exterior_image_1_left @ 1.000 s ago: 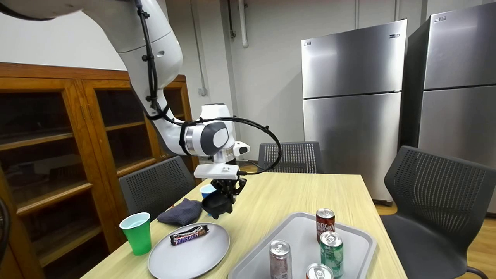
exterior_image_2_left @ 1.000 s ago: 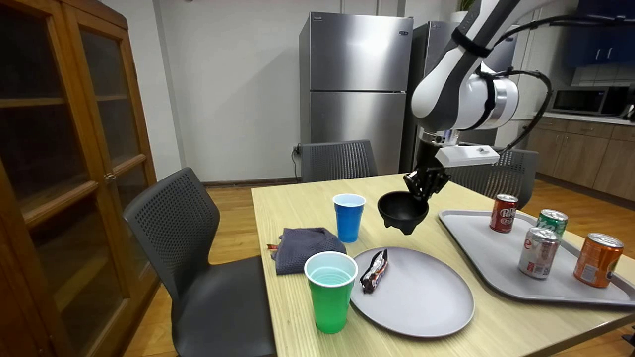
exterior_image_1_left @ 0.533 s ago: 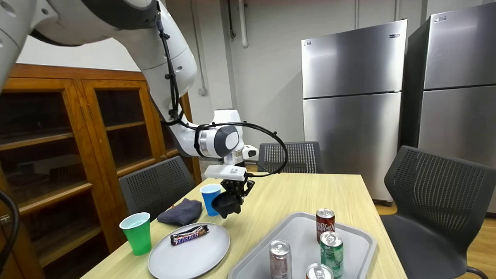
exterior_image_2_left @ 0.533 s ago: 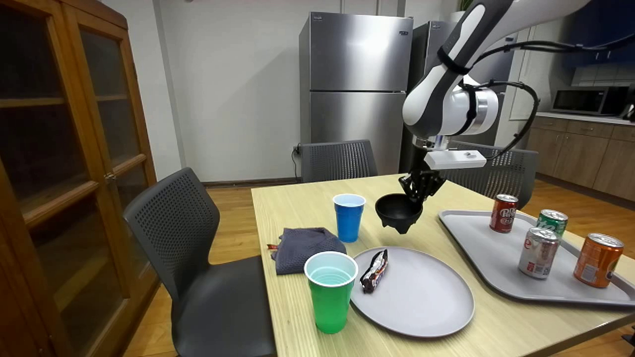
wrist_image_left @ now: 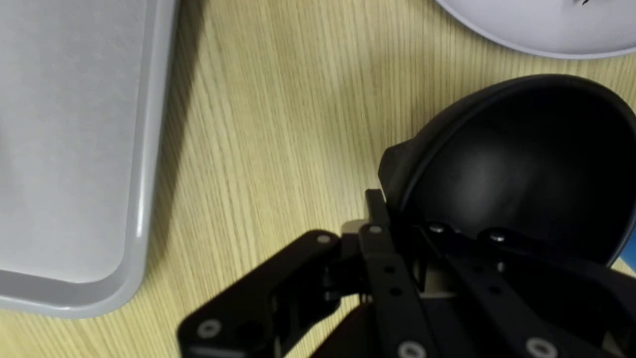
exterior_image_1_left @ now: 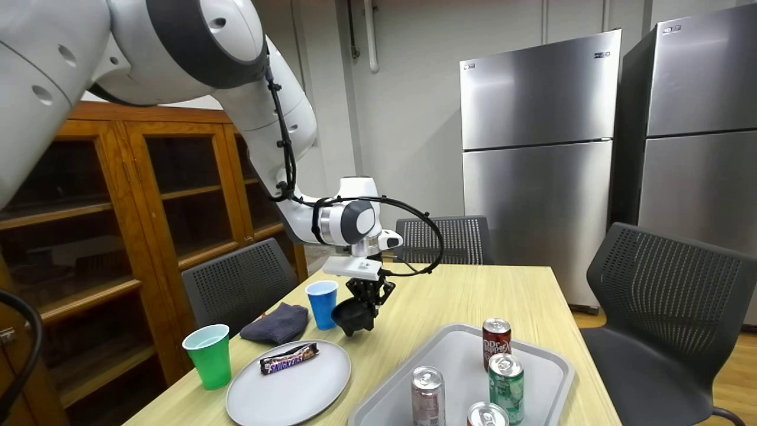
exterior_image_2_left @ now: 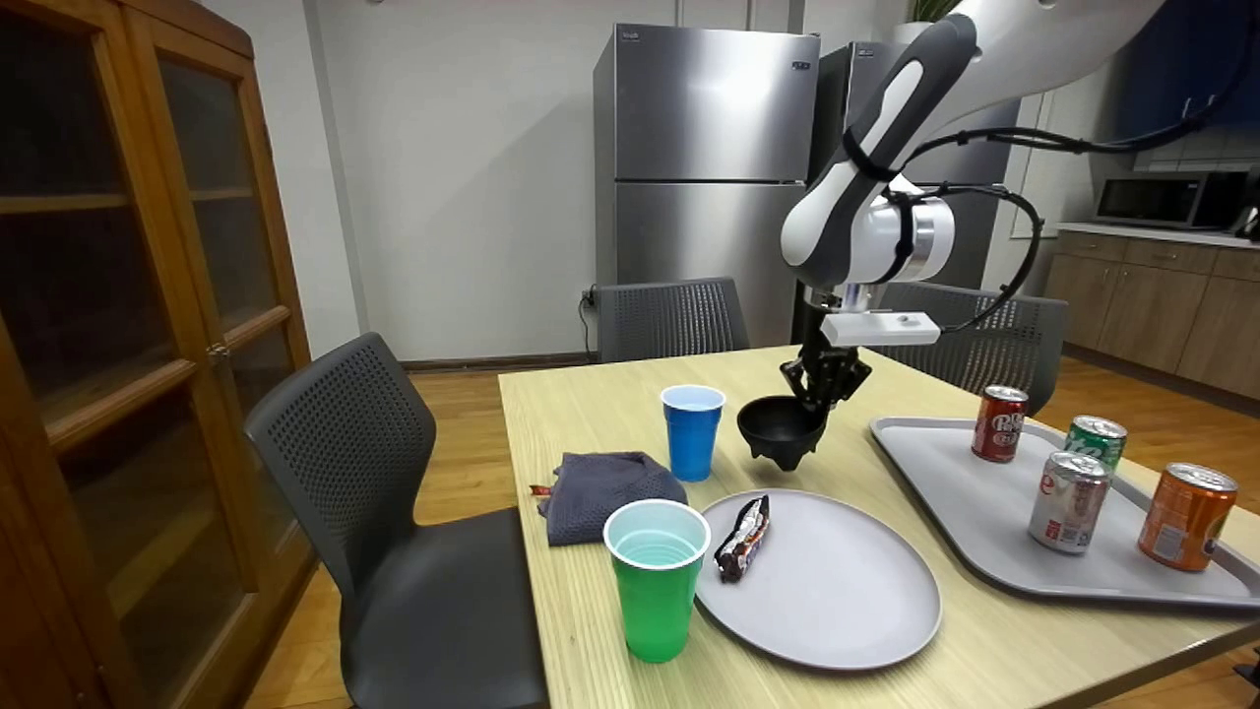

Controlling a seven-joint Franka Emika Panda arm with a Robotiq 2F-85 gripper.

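The gripper [wrist_image_left: 397,219] pinched the wall of a black bowl [exterior_image_2_left: 781,433], one fingertip outside the rim and one within; the bowl, mouth upward, was very low at the desk [exterior_image_1_left: 449,296], though whether its stubby feet touched the surface could not be told; a blue cup [exterior_image_2_left: 692,438] stood upright just beside the bowl, on the side away from a grey tray [exterior_image_2_left: 984,532]; near the bowl, too, was a round grey plate [exterior_image_2_left: 837,591], with a wrapped Snickers bar [exterior_image_1_left: 289,358] lying on it; a green cup [exterior_image_2_left: 657,601] stood by the plate, and a crumpled dark cloth [exterior_image_2_left: 605,502] lay between the two cups; the tray carried four cans: a Dr Pepper can [exterior_image_2_left: 1000,428], a green can [exterior_image_2_left: 1096,440], a silver can [exterior_image_2_left: 1070,507] and an orange can [exterior_image_2_left: 1188,517]; dark chairs [exterior_image_1_left: 662,307] stood around the desk, and two steel refrigerators [exterior_image_1_left: 538,195] beyond it.
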